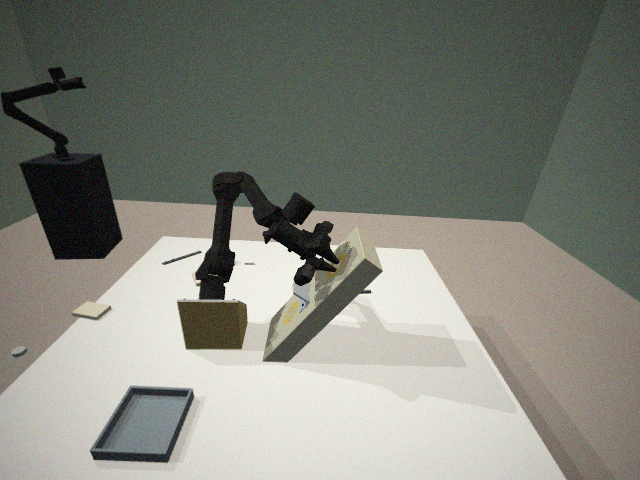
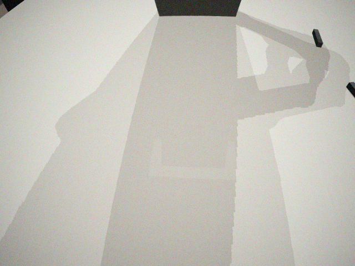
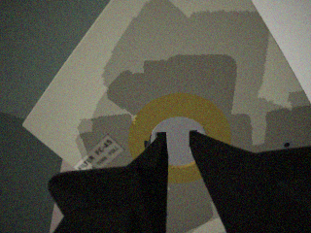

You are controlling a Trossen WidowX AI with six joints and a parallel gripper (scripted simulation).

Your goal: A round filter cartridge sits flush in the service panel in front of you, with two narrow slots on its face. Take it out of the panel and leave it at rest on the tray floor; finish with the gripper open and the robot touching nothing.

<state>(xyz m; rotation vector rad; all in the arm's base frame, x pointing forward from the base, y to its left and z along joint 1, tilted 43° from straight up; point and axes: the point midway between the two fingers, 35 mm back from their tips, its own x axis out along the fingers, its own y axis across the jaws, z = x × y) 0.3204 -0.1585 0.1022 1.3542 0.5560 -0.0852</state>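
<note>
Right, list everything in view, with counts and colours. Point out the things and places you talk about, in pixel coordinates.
table (image 1: 330,413) (image 2: 42,57): one, white, centre
tray (image 1: 189,408): one, blue-grey, near left
service panel (image 1: 325,322) (image 3: 63,104): one, beige, slanted, on table
rings (image 1: 291,313) (image 3: 216,114): two, yellow, panel face
filter cartridge (image 3: 179,154): one, pale grey, inside upper ring
block (image 1: 212,325): one, brown, beside panel
slab (image 1: 92,310): one, cream, left
disc (image 1: 19,351): one, grey, far left
bars (image 1: 181,257) (image 2: 317,37): several, dark, around table
pedestal (image 1: 77,206): one, black, back left
arms (image 1: 222,222): two, black, pedestal and table
gripper (image 1: 336,266) (image 3: 176,136): shut on cartridge
</note>
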